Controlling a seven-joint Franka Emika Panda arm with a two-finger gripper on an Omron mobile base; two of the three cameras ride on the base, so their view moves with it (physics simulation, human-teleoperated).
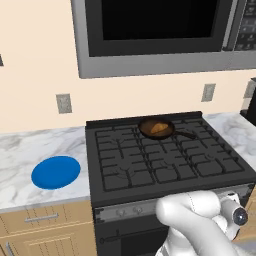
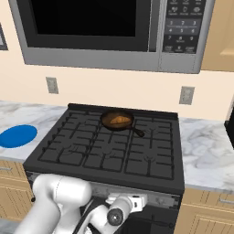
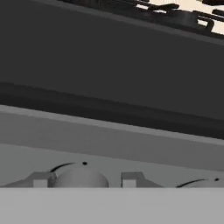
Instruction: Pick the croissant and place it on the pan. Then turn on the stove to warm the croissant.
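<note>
1. The gripper (image 3: 83,180) sits at the bottom of the hand view, its two grey fingertips either side of a rounded silver knob (image 3: 80,177), jaws wide open around it; it looks like no grip on that knob yet.
2. A second knob (image 3: 205,183) peeks in at the lower right of the same view, on the silver front strip.
3. Above it the dark front edge of the stove (image 1: 165,165) crosses the frame.
4. Out on the cooktop, the croissant (image 1: 159,128) already lies inside the pan (image 1: 150,131), upper centre of the left base view, on a rear burner.
5. So the placing looks done; the step in hand is lighting the burner.
6. Next move, I'd judge: close on the knob and turn it without slipping off.
7. The microwave keypad (image 2: 183,25) at the upper right has writing too small to read.
8. The blue plate (image 1: 55,172) lies at left.
</note>
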